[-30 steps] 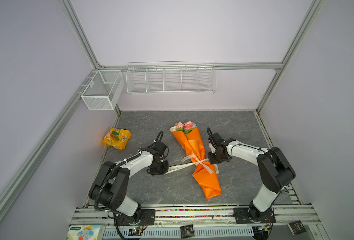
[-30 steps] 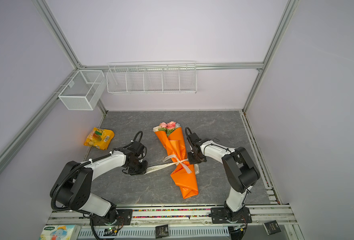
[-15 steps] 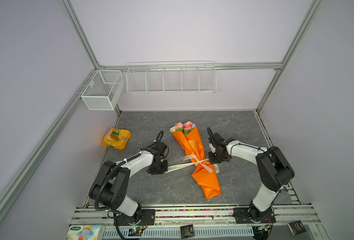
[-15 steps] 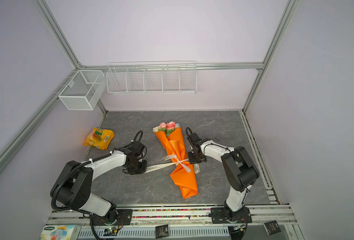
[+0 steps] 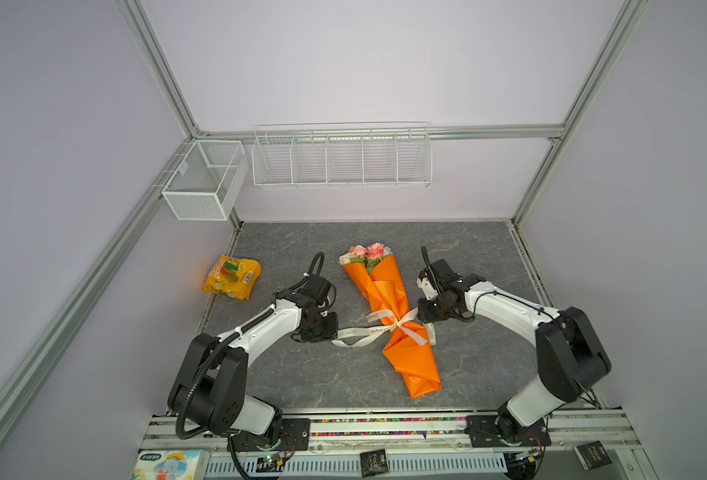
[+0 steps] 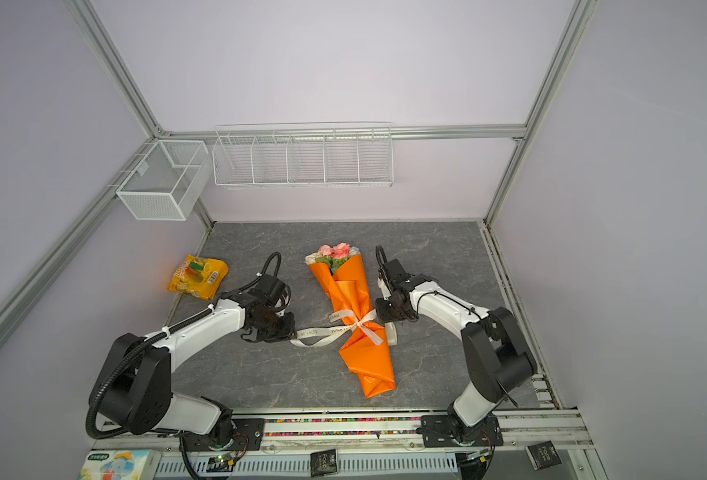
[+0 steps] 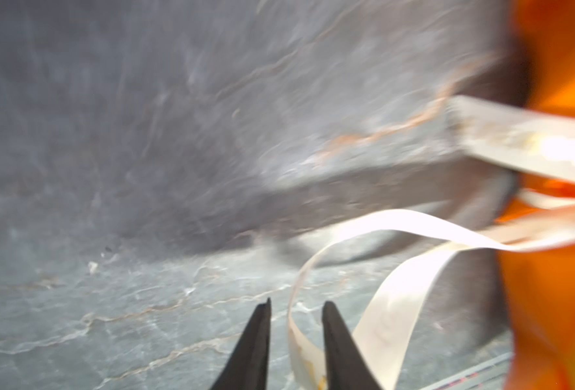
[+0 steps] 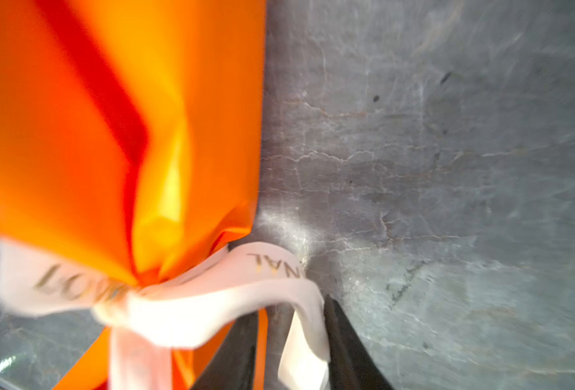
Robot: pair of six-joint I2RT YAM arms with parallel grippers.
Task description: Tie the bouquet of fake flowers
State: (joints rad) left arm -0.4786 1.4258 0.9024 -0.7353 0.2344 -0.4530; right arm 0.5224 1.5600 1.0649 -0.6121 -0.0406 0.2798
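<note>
Two wrist views alone reveal left hand (image 7: 297,302) and right hand (image 8: 292,305) spread astride ribbon (image 7: 397,304).

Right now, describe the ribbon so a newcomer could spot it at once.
On the grey table the bouquet lies in orange paper. Around its narrow middle sits the ribbon, knotted, with tails trailing to both sides. It is the only cream strip with lettering; the snack bag nearby is yellow.

Orange-wrapped bouquet (image 5: 386,292), tied, lying flat
</note>
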